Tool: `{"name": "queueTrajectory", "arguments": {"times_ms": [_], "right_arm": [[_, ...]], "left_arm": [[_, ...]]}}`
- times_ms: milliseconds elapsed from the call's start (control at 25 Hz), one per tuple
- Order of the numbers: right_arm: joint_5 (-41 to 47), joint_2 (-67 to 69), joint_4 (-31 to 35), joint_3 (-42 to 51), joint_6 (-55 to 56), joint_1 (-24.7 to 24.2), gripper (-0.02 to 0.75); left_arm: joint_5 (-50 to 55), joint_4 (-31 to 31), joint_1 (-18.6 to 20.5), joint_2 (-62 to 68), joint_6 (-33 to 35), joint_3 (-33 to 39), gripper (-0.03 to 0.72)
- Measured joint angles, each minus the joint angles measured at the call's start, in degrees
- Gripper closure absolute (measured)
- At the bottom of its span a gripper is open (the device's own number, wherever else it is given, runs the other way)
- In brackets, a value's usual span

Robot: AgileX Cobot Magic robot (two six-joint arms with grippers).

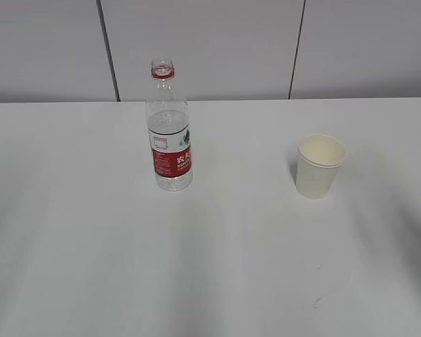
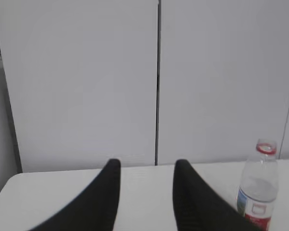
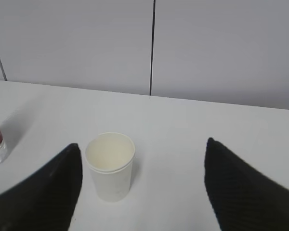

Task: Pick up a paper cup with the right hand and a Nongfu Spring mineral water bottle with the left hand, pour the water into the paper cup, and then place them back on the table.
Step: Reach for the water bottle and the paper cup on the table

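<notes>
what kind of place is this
Probably a lab or test bench set up for robot trials, not a home. A plain white table stands against bare grey wall panels, and it holds just a water bottle and a paper cup.

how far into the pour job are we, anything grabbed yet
Nothing is done yet. The Nongfu Spring bottle and the paper cup stand upright and apart on the table, the bottle uncapped. The cup looks empty. Neither gripper holds anything: the right gripper is open wide facing the cup, and the left gripper is open with the bottle off to its right. Grasping, pouring and setting down remain.
</notes>
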Motion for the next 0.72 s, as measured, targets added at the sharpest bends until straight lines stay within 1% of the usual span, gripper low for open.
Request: {"name": "queueTrajectory", "arguments": {"times_ms": [200,320,440,520,560,640,720], "right_arm": [[-2.00,3.37,0.00,0.00,0.00,0.00,0.148],[-2.46,5.41,0.00,0.00,0.00,0.00,0.148],[-3.56,7.58,0.00,0.00,0.00,0.00,0.148],[-5.04,9.25,0.00,0.00,0.00,0.00,0.148],[-6.03,9.99,0.00,0.00,0.00,0.00,0.148],[-8.03,11.98,0.00,0.00,0.00,0.00,0.148],[-10.13,13.96,0.00,0.00,0.00,0.00,0.148]], "left_arm": [[-14.97,-4.35,0.00,8.79,0.10,4.90,0.449],[-23.59,-5.05,0.00,14.66,-0.18,8.72,0.449],[-30.77,-5.00,0.00,20.63,-2.54,11.50,0.449],[-34.32,-2.79,0.00,24.75,-5.41,12.33,0.449],[-35.98,-0.55,-0.05,27.25,-7.37,12.57,0.449],[-41.98,4.89,-0.50,32.28,-13.51,12.73,0.449],[-48.31,10.55,-1.27,38.45,-17.45,12.75,0.449]]}}
